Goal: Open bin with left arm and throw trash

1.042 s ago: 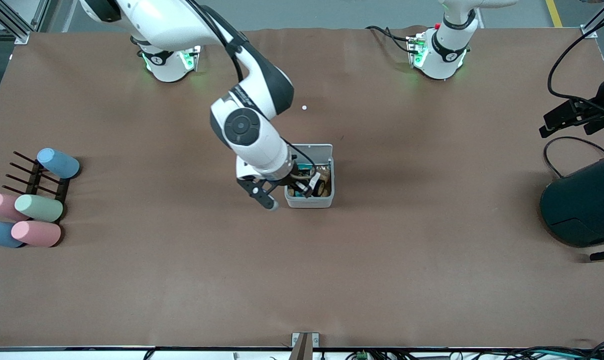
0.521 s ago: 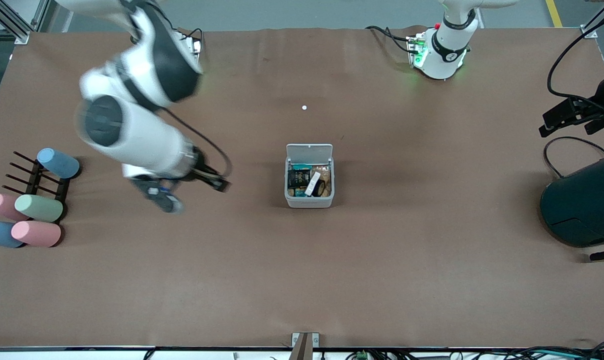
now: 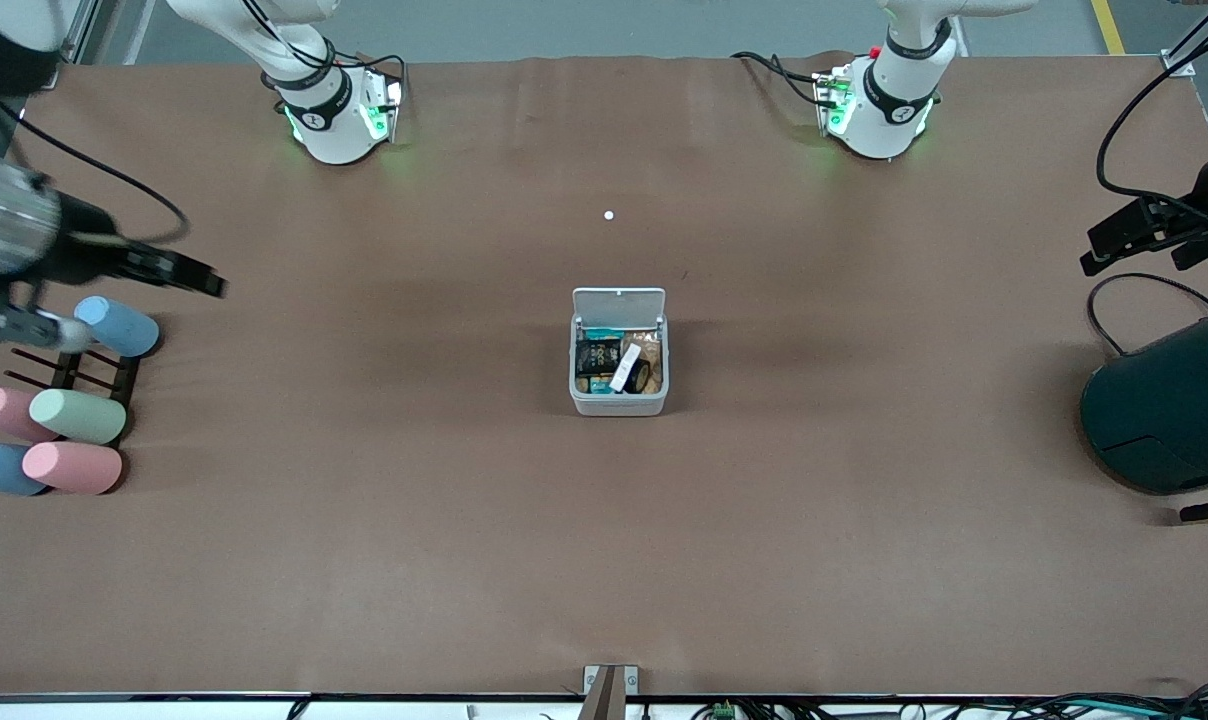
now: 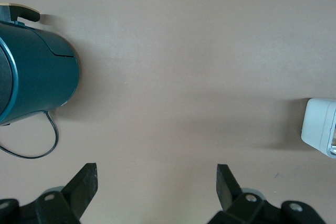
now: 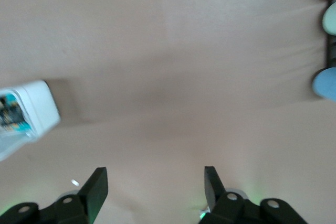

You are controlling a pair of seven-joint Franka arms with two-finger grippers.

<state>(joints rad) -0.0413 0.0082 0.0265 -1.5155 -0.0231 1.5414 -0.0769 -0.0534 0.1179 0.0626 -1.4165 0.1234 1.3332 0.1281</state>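
Small white square plastic bin [image 3: 619,352], lid raised at 12 o'clock, holds the trash [image 3: 616,365]. Left gripper [image 4: 156,187] and right gripper [image 5: 153,188] gape wide and empty; your risk: the right gripper clipping the pastel cylinders [image 3: 64,420].

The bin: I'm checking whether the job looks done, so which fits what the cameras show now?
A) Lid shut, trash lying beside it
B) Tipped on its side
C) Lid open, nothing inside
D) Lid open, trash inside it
D: in the front view the bin stands upright with its lid raised, and the trash lies inside it.
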